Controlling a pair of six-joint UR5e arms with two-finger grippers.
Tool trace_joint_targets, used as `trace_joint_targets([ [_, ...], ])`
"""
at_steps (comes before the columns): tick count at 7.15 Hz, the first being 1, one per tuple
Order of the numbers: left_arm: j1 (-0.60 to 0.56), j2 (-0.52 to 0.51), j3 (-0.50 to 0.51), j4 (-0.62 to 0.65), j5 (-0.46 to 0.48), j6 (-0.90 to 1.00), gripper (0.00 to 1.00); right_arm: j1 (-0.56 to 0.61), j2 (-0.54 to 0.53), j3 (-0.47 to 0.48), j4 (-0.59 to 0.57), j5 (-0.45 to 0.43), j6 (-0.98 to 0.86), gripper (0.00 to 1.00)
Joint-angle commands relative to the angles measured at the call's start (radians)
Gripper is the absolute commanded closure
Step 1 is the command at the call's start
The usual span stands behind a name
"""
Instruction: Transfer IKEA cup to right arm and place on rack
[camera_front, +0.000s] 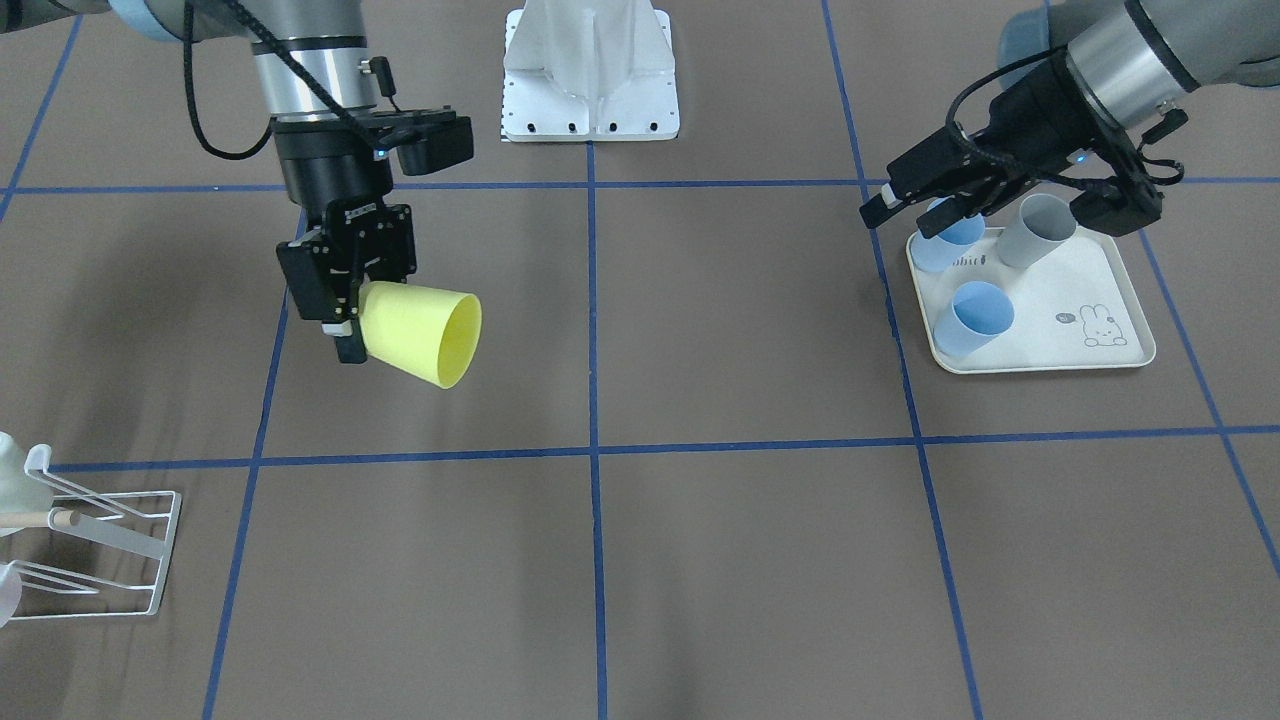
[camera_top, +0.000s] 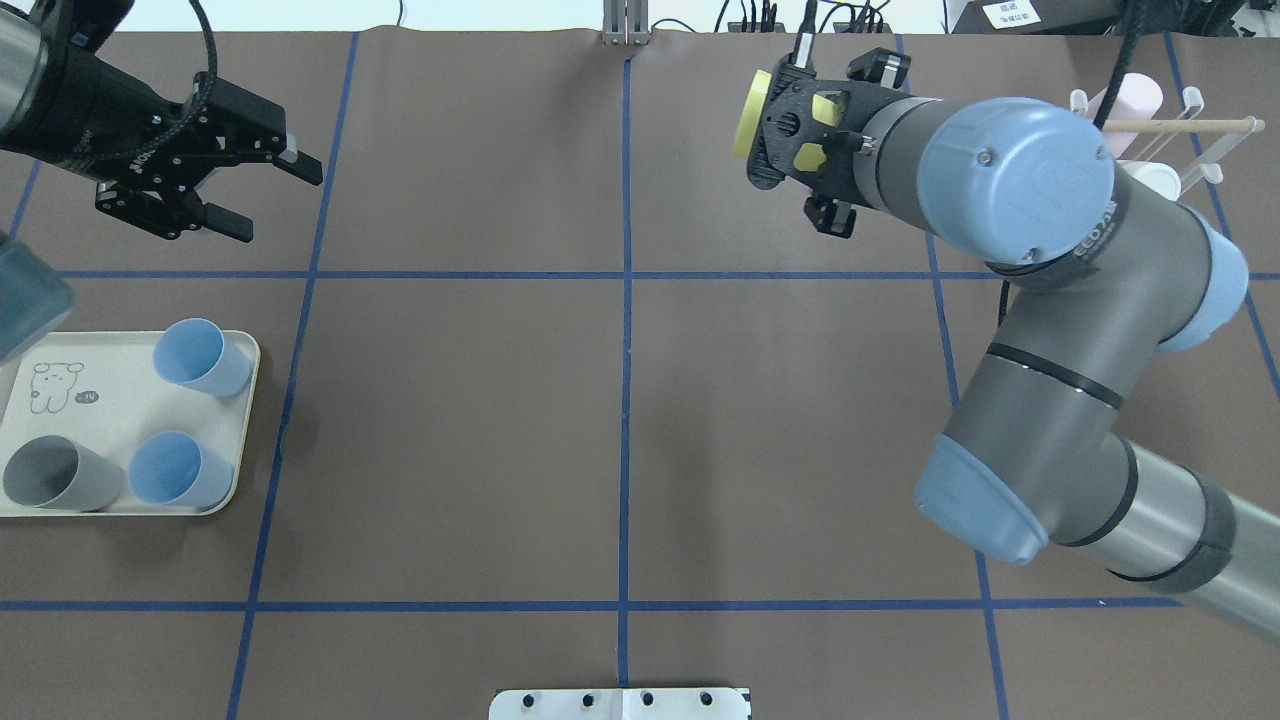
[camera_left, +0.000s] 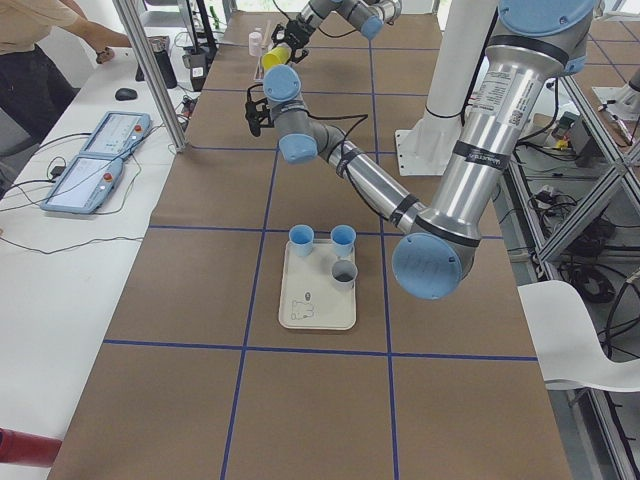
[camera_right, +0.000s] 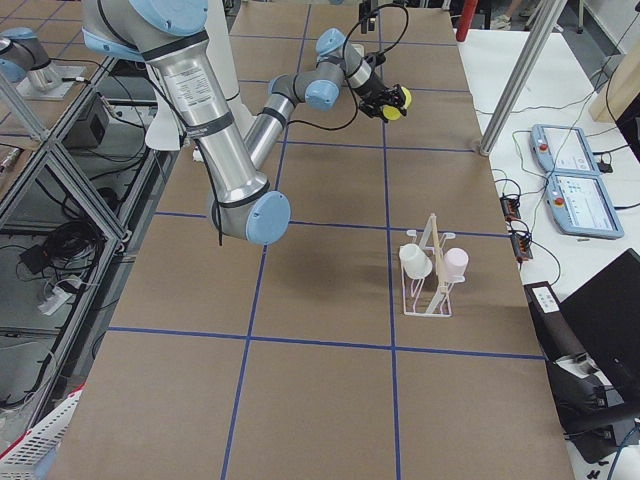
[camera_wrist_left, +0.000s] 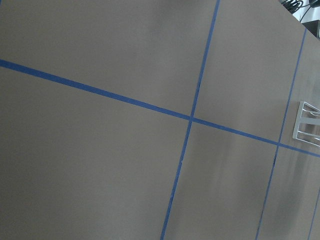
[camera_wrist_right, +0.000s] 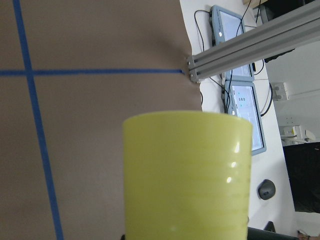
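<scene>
Yellow tapered plastic cup (camera_front: 420, 335): is held sideways, clamped at its base by the black two-finger right gripper (camera_front: 352, 322). Black left gripper (camera_top: 272, 200): is seen spread open.

A cream tray (camera_top: 110, 390) (rabbit print) near the table's (camera_top: 620, 400) left edge carries two blue cups (camera_top: 200, 357) (camera_top: 178, 470) and one grey cup (camera_top: 60, 477).
</scene>
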Motion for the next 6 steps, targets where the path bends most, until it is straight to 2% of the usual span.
trace_joint_targets([
  [1,0.009,0.079,-0.003,0.001,0.109,0.127,0.0,0.102,-0.145,0.053,-0.009,-0.008,-0.33,0.78],
  [2,0.01,0.092,0.002,0.001,0.142,0.146,0.0,0.142,-0.205,0.059,-0.009,-0.012,-0.464,0.78],
  [3,0.012,0.092,0.002,0.001,0.142,0.146,0.0,0.169,-0.25,0.06,-0.009,-0.056,-0.596,0.79],
  [6,0.012,0.09,0.002,0.001,0.142,0.146,0.0,0.168,-0.314,0.048,-0.011,-0.306,-0.991,0.79],
])
